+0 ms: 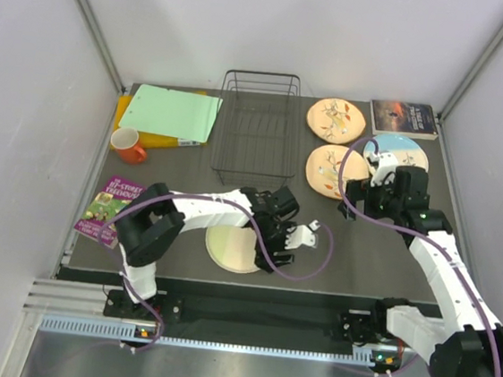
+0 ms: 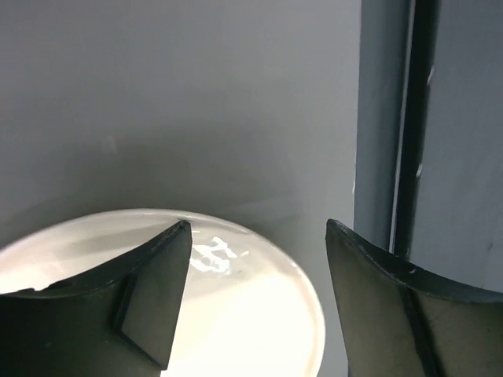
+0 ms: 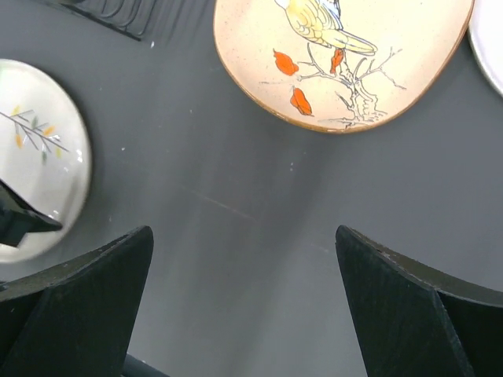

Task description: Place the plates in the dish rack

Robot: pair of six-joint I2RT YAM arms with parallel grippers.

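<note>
The cream plate (image 1: 232, 248) lies flat near the table's front edge. My left gripper (image 1: 269, 237) is open low over its right rim. In the left wrist view one finger (image 2: 149, 290) is over the plate (image 2: 251, 314) and the other is past its rim. The two peach bird plates (image 1: 336, 119) (image 1: 332, 172) and the blue and white plate (image 1: 401, 152) lie right of the empty black wire dish rack (image 1: 256, 126). My right gripper (image 1: 353, 202) is open and empty above bare table, just near of a bird plate (image 3: 346, 55).
A green folder (image 1: 171, 113) and an orange mug (image 1: 128, 145) sit left of the rack. A book (image 1: 403, 117) lies at the back right and a magazine (image 1: 110, 210) at the front left. White walls enclose the table.
</note>
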